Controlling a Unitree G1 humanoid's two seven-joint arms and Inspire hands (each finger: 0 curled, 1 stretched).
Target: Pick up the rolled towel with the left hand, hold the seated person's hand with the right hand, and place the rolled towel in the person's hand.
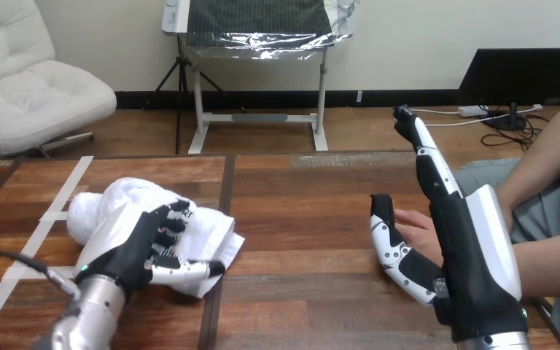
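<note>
Head view, lower left: left hand rests on rolled towel; at right, right hand, fingers straight, flanks person's hand.

The robot's black-and-white left hand rests palm-down on the rolled white cloth towel, fingers curled over it, thumb stretched along its near edge. Well right of the towel, the right hand stands edge-up, fingers straight, thumb spread toward the towel.
</note>
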